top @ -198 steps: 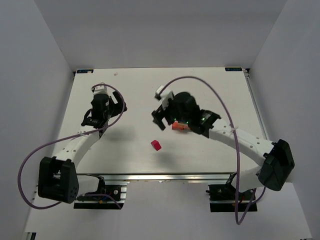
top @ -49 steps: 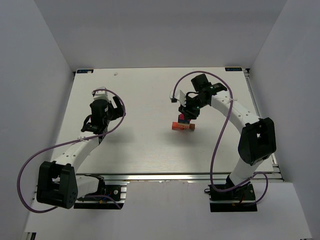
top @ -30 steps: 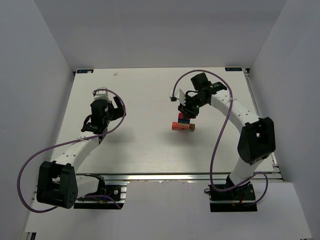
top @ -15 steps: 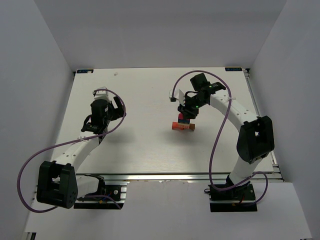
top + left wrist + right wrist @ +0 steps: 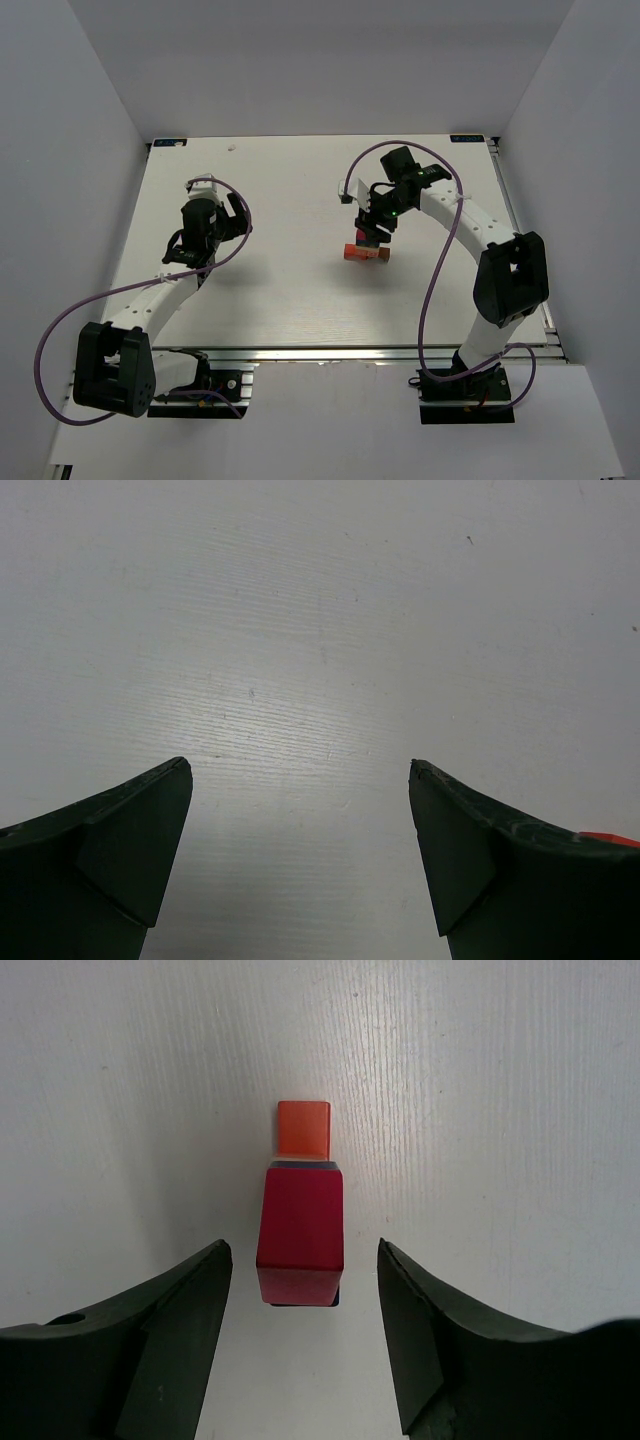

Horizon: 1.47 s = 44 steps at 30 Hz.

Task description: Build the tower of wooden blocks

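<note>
Near edge: both bases are bolted here. The left arm (image 5: 150, 295) curls up the left side, and the right arm (image 5: 468, 232) reaches out and hooks back toward the middle.
Table (image 5: 280, 300): white, with a faint grain.
Wood block tower (image 5: 366, 251): stands a little right of the table's centre, low and short (only a few blocks as far as I can make out).
Base: an orange-red bar (image 5: 303, 1128) lies flat. Seen from above, its long axis runs left to right across the table. One end sticks out beyond the block on top.
Top: a magenta-red block (image 5: 300, 1222) with clean, square, glossy faces sits on the stack. A thin bluish-grey line shows between it and the bar, too slim to name.
Right gripper (image 5: 302, 1245): directly over the tower and pointing down. The jaws are spread, one finger on either side of the magenta-red block, with white table showing in both gaps. It holds nothing.
Left gripper (image 5: 300, 780): well apart, off to the left of the table, at about the same depth. Its jaws are wide open over bare surface and hold nothing.
Relation that counts: the tower lies straight below the right gripper, and the bar's length runs along the gap between the fingers, so they would close across its narrow width. The right arm is far nearer than the left.
Judgement: the top block looks set down and let go. The next move is probably a straight lift clear, since any sideways drift would knock the stack.
</note>
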Available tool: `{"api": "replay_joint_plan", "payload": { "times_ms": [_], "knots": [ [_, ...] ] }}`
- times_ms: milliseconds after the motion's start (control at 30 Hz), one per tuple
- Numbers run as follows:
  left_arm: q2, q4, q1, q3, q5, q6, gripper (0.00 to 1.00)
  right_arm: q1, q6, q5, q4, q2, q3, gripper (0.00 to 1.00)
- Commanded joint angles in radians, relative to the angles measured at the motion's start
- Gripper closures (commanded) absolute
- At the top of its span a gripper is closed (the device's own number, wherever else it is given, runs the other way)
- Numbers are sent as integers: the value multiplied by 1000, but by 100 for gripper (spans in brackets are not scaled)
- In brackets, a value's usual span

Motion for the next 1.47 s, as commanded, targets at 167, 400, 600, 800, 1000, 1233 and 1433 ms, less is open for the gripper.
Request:
{"api": "replay_joint_plan", "payload": {
  "times_ms": [167,400,600,800,1000,1233,1433],
  "knots": [
    [-20,29,3,15,22,9,2,-5,10,-31,35,-27,53,11],
    [-29,20,3,41,48,3,2,-5,120,-25,113,-127,131,11],
    [-67,-17,3,118,68,-17,2,-28,515,149,330,-227,239,11],
    [-23,-5,6,158,105,-94,2,-260,1195,440,638,-485,-153,11],
    [42,-68,8,166,75,-164,2,-324,1357,661,592,-811,-586,11],
    [-31,-152,9,66,-34,-203,2,-324,1503,846,620,-1152,-863,10],
    [-145,-137,9,29,-65,-195,2,-324,1490,885,607,-1172,-855,11]
  ]
}}
